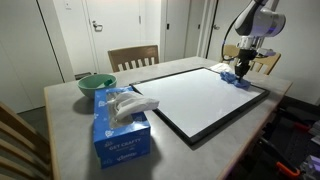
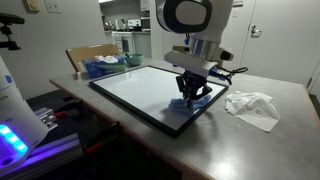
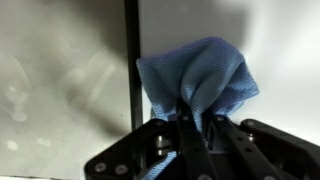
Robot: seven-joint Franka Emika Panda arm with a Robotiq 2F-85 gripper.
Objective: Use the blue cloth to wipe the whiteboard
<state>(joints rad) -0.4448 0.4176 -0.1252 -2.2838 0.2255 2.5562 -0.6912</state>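
The whiteboard lies flat on the table, glossy white with a thin black frame; it shows in both exterior views and in the wrist view. My gripper is shut on the blue cloth and holds it down at the board's corner by the frame. In an exterior view the cloth hangs bunched under the gripper at the board's edge. In the wrist view the cloth bulges out from between the fingers, beside the black frame strip.
A light-blue tissue box stands at the table's near end, with a green bowl behind it. Crumpled white paper lies on the table beside the board. Wooden chairs stand around the table.
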